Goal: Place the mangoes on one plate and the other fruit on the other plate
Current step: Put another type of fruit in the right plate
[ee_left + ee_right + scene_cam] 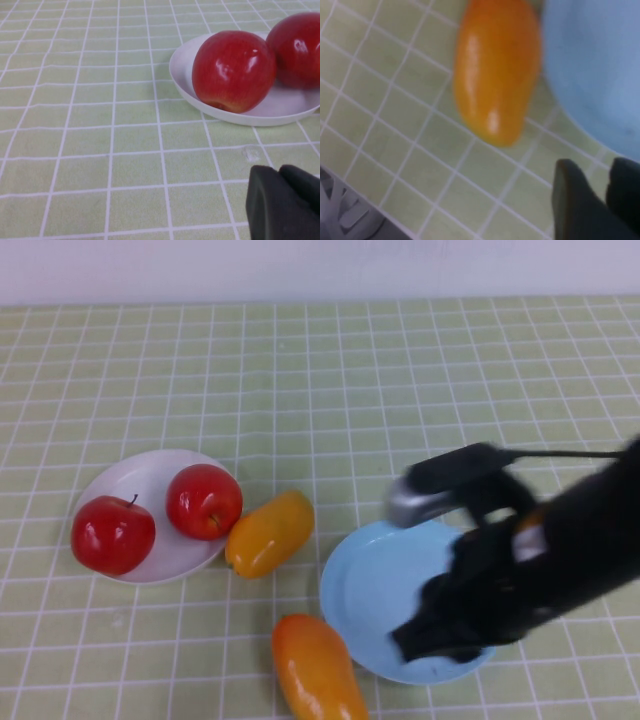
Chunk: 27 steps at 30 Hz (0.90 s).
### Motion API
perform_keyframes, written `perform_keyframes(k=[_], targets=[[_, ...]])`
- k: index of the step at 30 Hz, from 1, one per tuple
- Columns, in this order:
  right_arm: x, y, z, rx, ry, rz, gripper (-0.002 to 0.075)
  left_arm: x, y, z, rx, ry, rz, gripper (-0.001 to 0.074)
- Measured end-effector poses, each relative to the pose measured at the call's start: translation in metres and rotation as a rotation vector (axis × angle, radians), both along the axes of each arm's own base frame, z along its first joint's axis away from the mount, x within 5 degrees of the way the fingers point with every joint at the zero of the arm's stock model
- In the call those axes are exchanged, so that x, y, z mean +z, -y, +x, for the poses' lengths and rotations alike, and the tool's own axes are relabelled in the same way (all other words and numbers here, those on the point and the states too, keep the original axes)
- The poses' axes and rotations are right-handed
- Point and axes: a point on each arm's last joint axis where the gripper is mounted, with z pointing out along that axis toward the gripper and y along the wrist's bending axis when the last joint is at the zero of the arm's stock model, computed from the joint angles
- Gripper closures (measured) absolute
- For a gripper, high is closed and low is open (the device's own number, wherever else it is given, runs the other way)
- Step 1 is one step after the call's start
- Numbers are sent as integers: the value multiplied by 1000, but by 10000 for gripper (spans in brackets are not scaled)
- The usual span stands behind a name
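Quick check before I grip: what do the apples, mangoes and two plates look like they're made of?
Apples: probably plastic replicas, given the hard mirror-like highlights. Mangoes: likewise glossy and even-skinned, likely fake. White plate and blue plate: smooth with a dull sheen, probably plastic or melamine, though ceramic is possible. Right gripper is over the blue plate; left gripper is parked near the white plate.

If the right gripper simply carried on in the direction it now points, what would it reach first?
Probably the near mango lying beside the blue plate; the right gripper hovers over that plate, aimed toward it, though depth is uncertain.
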Motion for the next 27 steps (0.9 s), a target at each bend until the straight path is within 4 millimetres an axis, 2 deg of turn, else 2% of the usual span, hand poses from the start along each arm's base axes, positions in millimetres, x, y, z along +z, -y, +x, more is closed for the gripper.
perform_keyframes(k=[3, 5, 8, 10, 17, 23, 27], targets=[[-8, -36, 1, 58, -22, -31, 472, 0, 0, 0, 0, 0, 0, 735], [-14, -56, 1, 77, -39, -37, 333, 0, 0, 0, 0, 0, 0, 735], [-23, -78, 5, 61, -66, -41, 149, 0, 0, 0, 0, 0, 0, 735], [-31, -87, 11, 47, -79, -55, 82, 0, 0, 0, 0, 0, 0, 735], [-62, -108, 28, 37, -115, -113, 36, 0, 0, 0, 0, 0, 0, 735], [-83, -114, 35, 41, -124, -164, 36, 0, 0, 0, 0, 0, 0, 735], [-91, -115, 38, 50, -112, -191, 36, 0, 0, 0, 0, 0, 0, 735]])
